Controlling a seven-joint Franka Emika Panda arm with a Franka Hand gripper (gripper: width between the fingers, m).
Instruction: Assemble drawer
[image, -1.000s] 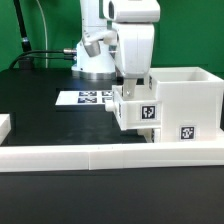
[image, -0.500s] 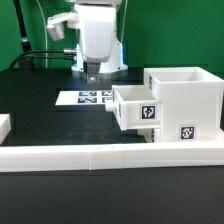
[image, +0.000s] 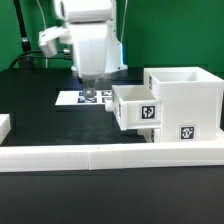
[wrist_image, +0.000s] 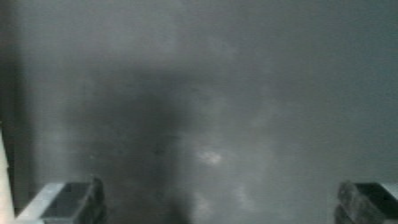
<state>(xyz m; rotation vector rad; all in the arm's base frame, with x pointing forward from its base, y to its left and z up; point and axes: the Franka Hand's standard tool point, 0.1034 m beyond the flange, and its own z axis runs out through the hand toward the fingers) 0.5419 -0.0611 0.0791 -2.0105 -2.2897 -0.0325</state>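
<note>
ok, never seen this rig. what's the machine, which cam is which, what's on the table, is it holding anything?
The machine is one robot arm with a two-finger gripper. The wider picture is from a camera off the arm; the blurry grey one is from a camera on its wrist, looking down between the two gripper fingers at bare dark table.

On the table: the white boxy drawer housing with a tray pushed partly into its side, both tagged; the flat marker board behind; a long low white border wall in front.

The gripper is open and holds nothing. It hangs above bare table in front of the marker board, to the exterior view's left of the drawer.
</note>
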